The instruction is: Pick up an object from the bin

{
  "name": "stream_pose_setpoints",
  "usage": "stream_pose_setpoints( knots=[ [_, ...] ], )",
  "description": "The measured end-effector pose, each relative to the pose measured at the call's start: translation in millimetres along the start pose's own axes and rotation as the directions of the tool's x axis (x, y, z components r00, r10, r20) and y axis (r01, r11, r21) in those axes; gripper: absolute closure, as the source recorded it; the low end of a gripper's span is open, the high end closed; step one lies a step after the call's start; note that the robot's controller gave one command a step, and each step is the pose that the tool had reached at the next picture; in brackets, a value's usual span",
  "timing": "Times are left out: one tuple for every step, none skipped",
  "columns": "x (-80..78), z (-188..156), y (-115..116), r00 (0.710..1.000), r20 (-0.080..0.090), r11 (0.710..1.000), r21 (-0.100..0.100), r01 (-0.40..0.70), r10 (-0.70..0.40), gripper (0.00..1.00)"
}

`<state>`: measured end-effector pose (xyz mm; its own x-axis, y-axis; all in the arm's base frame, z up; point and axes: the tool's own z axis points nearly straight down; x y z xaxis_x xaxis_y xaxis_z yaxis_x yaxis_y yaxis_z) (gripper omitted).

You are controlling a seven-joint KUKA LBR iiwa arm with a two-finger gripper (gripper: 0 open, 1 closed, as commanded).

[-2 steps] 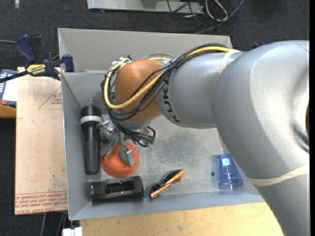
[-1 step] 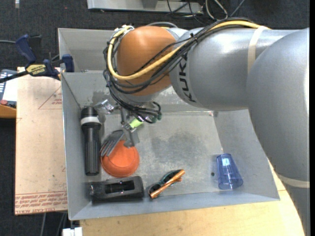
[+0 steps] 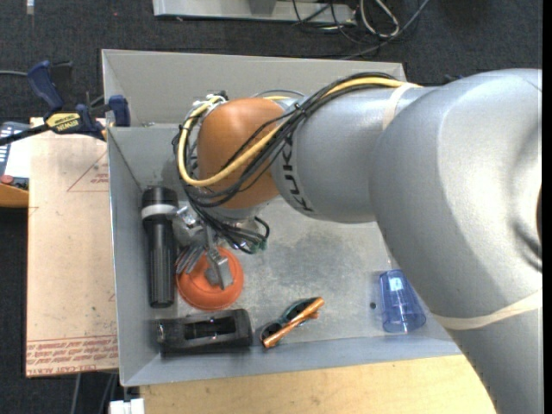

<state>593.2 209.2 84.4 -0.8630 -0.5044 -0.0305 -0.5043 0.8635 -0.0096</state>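
Observation:
My gripper (image 3: 210, 264) reaches down at the left of the bin, right over an orange round thing (image 3: 207, 289) that looks like a small cone or cup. Its fingers (image 3: 221, 268) stand close together on top of that orange thing; whether they grip it I cannot tell. Just left of the gripper a black cylinder (image 3: 159, 247) with a silver band, like a torch, lies along the bin's left wall. A black flat rectangular object (image 3: 204, 330) rests below the orange thing, by the front wall.
A pair of sunglasses with orange-brown arms lies near the front wall, right of the black block. A clear blue plastic piece (image 3: 400, 301) sits at the front right. The arm with its orange cover and cables hangs over the bin's back half.

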Motion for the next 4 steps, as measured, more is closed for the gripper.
stream_pose_setpoints(
  knots=[
    [-2.6, -2.3, -3.5, 0.996, 0.007, 0.996, 0.003, 0.092, -0.092, 0.0],
    [-6.8, -1.5, -4.8, 1.0, -0.001, 1.0, 0.001, 0.017, -0.017, 0.0],
    [7.7, -9.0, 8.3, 0.999, 0.004, 0.999, 0.003, -0.032, 0.032, 0.0],
    [-8.8, -0.7, 5.5, 1.0, -0.003, 1.0, 0.007, -0.027, 0.027, 0.0]
  ],
)
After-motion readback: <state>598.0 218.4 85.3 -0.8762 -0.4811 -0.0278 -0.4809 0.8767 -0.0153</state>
